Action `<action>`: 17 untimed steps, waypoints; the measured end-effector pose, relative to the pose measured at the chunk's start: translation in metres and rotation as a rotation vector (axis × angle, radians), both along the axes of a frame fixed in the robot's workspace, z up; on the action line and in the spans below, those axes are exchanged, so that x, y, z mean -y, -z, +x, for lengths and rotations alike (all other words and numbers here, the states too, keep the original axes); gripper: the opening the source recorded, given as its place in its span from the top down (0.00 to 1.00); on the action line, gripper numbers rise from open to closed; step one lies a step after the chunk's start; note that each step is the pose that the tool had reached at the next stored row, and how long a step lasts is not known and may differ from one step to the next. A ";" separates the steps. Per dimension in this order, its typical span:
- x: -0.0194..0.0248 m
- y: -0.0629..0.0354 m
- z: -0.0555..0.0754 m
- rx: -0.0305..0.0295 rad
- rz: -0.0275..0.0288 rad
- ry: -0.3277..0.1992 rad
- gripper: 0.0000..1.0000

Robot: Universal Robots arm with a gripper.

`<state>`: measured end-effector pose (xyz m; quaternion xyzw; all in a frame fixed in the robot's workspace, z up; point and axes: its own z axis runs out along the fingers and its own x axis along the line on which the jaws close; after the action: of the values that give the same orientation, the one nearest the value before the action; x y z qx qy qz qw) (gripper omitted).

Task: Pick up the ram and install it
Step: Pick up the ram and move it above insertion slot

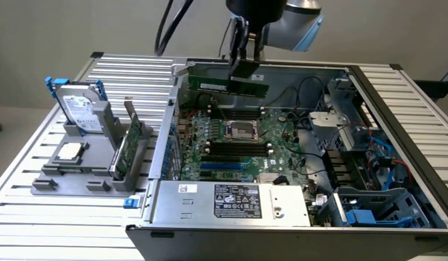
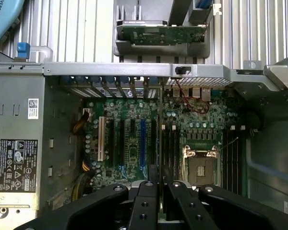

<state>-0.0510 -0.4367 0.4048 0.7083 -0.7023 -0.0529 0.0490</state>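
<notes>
Gripper [image 1: 245, 73]: clamped narrowly on ram [image 1: 222, 86], long edge down, seemingly ready for slotting.
Below: motherboard [image 1: 286, 138] with memory slots [image 1: 238, 148].

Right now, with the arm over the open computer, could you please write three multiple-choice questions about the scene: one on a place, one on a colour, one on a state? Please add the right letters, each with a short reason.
1. Where is the ram?
A. In the air over the open computer case
B. Lying on the case floor
C. Pushed into a motherboard slot

2. What colour are the side rails of the hard drive?
A. Red
B. Yellow
C. Blue

3. In what state is the gripper?
A. Open and empty
B. Shut on the ram
C. Shut on the hard drive

Answers:
1 A, the green stick hangs high over the case.
2 C, blue rails flank the grey drive.
3 B, it clamps the stick near its middle.
</notes>
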 end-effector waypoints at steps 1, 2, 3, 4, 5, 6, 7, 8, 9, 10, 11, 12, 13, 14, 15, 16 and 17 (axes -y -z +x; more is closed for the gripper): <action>-0.0010 0.0014 0.000 0.0016 -0.0001 -0.003 0.86; -0.0018 0.0028 0.000 0.0039 -0.0001 -0.006 0.86; -0.0025 0.0039 0.000 0.0069 -0.0001 -0.010 0.86; -0.0029 0.0049 0.000 0.0110 0.0001 -0.013 0.86; -0.0032 0.0054 0.001 0.0154 -0.0001 -0.015 0.86; -0.0035 0.0058 0.001 0.0190 -0.0001 -0.017 0.86; -0.0037 0.0061 0.002 0.0217 0.0000 -0.019 0.86; -0.0039 0.0064 0.003 0.0243 0.0002 -0.020 0.86; -0.0043 0.0067 0.004 0.0270 0.0002 -0.022 0.86; -0.0050 0.0074 0.004 0.0301 0.0002 -0.022 0.86; -0.0059 0.0081 0.005 0.0331 0.0002 -0.023 0.86; -0.0069 0.0089 0.005 0.0360 0.0003 -0.024 0.86; -0.0079 0.0096 0.006 0.0387 0.0002 -0.025 0.86; -0.0088 0.0104 0.006 0.0414 0.0001 -0.026 0.86; -0.0098 0.0112 0.007 0.0440 0.0001 -0.027 0.86; -0.0109 0.0120 0.007 0.0469 0.0002 -0.027 0.86; -0.0121 0.0128 0.008 0.0492 0.0001 -0.028 0.86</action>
<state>-0.0430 -0.4246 0.3921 0.7191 -0.6933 -0.0349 0.0324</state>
